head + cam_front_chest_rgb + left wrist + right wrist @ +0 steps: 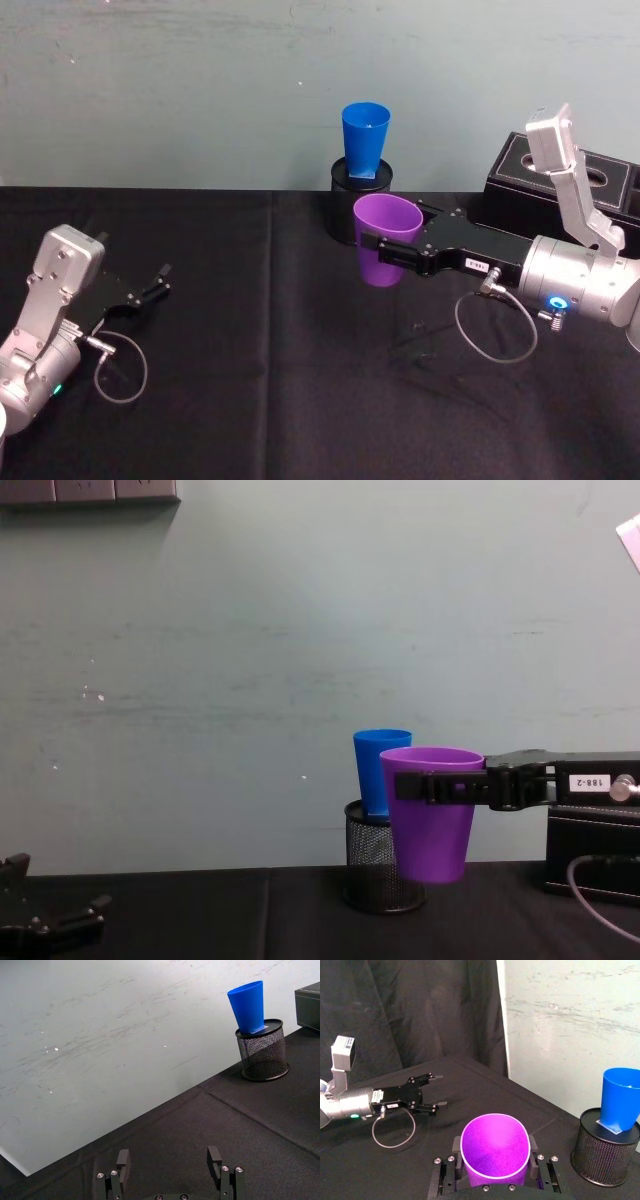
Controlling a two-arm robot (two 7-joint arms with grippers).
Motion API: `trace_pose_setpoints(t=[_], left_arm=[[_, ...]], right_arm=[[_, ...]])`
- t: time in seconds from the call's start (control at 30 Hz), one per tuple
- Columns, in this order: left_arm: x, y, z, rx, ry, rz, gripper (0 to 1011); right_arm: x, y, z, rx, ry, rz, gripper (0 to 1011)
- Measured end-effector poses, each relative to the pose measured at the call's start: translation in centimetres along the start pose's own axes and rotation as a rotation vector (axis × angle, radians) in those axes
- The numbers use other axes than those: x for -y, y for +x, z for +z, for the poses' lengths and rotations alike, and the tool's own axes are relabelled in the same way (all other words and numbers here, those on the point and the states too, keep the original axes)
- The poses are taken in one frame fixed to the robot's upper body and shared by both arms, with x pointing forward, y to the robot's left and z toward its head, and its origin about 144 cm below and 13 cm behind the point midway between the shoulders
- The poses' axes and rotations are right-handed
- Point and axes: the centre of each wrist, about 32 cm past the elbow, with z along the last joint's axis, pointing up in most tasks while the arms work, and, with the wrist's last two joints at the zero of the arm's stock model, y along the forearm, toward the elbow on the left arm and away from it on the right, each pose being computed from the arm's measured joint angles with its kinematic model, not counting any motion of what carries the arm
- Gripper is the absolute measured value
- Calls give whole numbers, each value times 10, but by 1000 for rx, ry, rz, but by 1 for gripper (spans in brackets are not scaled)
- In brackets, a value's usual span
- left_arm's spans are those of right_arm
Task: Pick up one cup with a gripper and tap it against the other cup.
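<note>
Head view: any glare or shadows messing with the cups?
Head view: the purple cup and blue cup are evenly lit with no glare; the black cloth hides shadows, so only a faint one shows near the right tool. Chest view: the purple cup overlaps the blue cup, both sharp. Left wrist view: the wall is bright but not blown out.

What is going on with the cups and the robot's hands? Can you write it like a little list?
purple cup: upright, lifted off the table, held near its rim
right gripper: shut on the purple cup
blue cup: upright, standing on the mesh holder, behind the purple cup
mesh holder: black, on the black table by the wall
cups touching: no
left gripper: open, holding nothing, low over the table on the left
black box: behind the right arm
</note>
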Motion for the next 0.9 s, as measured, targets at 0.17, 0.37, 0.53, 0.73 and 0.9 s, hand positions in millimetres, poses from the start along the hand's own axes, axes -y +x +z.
trace_pose_setpoints(t=[0.17,0.37,0.53,0.73,0.9], left_arm=[[0,0,0,0,0,0,1011],[0,0,0,0,0,0,1011],[0,0,0,0,0,0,1011],[0,0,0,0,0,0,1011],[0,0,0,0,0,0,1011]], right_arm=[[0,0,0,0,0,0,726],[0,0,0,0,0,0,726],[0,0,0,0,0,0,726],[0,0,0,0,0,0,726],[0,0,0,0,0,0,726]])
